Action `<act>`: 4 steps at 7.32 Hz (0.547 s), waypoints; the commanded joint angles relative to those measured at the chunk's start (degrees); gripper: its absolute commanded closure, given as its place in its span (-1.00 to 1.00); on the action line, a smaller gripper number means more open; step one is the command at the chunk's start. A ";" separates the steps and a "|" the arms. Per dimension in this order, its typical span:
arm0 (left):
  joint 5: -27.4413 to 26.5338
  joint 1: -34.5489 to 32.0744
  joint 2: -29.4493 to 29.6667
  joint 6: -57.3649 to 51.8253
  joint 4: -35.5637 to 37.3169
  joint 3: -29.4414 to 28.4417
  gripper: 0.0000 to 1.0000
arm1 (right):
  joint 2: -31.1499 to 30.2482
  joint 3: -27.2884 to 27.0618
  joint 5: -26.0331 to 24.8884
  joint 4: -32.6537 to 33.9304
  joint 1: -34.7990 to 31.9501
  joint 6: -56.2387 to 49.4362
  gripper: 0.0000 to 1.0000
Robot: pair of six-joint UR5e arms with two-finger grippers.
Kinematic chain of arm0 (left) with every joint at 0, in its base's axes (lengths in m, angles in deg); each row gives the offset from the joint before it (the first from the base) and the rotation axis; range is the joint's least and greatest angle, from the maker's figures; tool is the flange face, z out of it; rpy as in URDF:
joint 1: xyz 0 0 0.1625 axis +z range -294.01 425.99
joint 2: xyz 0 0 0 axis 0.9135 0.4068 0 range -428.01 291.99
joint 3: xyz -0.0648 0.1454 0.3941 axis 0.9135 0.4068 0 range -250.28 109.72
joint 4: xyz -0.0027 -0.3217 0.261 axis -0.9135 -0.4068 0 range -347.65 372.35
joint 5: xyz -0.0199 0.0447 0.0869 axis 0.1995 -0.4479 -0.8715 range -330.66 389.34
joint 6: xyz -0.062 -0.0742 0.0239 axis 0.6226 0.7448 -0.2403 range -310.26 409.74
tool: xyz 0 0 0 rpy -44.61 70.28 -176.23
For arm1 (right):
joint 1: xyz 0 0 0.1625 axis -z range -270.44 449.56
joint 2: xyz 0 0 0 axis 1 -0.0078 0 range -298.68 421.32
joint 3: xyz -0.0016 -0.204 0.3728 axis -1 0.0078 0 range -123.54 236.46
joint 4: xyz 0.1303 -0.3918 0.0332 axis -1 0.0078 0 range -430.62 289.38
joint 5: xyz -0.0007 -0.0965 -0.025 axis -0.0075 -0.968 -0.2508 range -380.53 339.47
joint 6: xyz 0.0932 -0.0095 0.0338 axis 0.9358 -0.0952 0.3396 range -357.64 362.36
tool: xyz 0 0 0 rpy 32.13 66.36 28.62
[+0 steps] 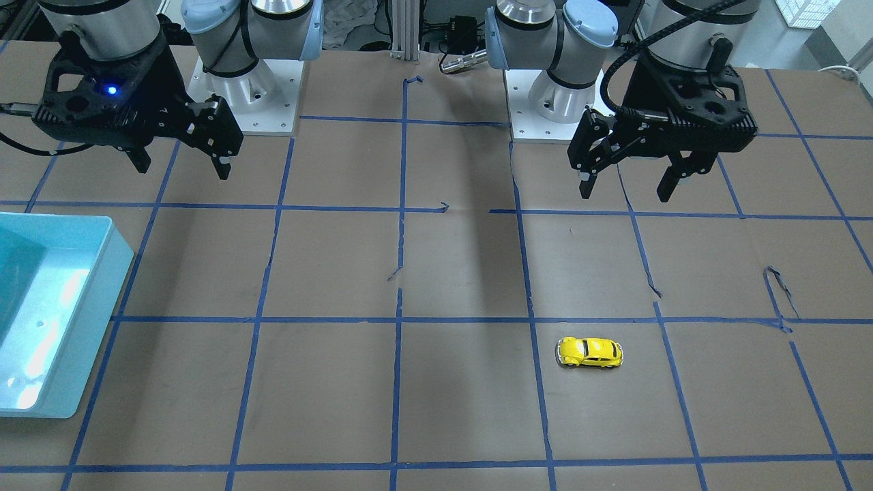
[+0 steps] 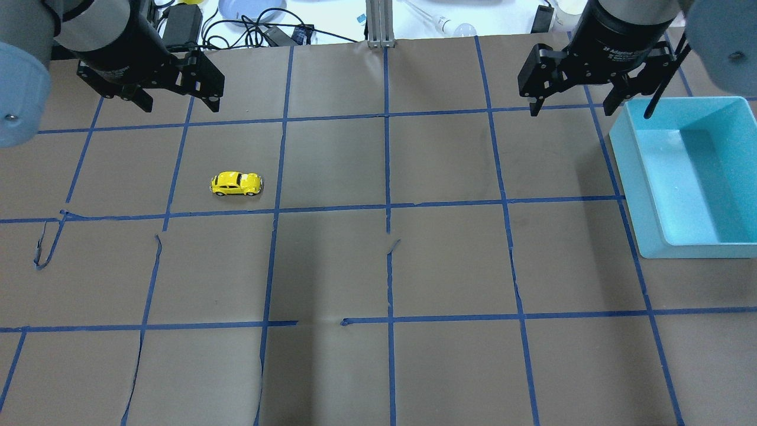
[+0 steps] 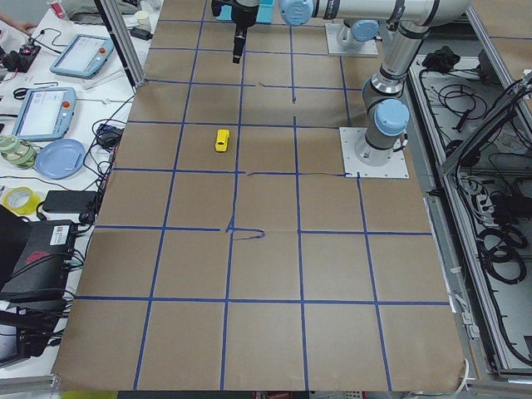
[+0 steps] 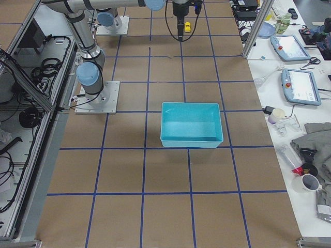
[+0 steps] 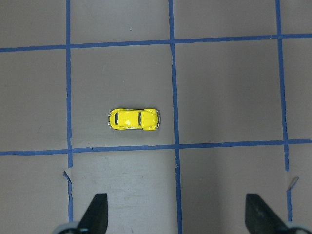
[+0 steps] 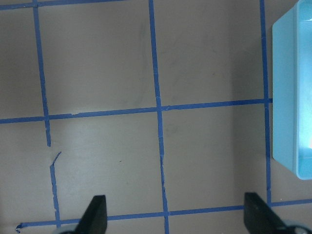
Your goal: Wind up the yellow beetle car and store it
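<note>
White print (image 2: pixel 621 52) on right arm wrist: unreadable. Nothing else legible.

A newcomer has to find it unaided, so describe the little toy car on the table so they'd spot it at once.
On the brown table gridded with blue tape, look at the half near the left gripper, opposite the turquoise bin. The car sits alone in one taped square: tiny, glossy, rounded, the only yellow thing on the table.

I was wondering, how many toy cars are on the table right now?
1. The yellow beetle car stands on its wheels on the brown paper on the left arm's side, apart from the open left gripper. None shows in the teal bin.
</note>
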 commanded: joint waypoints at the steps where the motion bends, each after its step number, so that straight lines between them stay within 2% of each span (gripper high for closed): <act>1: 0.00 0.05 -0.01 0.00 0.00 0.05 -1.00 | -0.43 -0.04 0.21 -0.09 0.00 0.24 -1.00; 4: 0.00 0.05 -0.10 0.00 -0.09 0.05 -1.00 | -0.52 -0.12 0.04 0.00 0.00 0.59 -1.00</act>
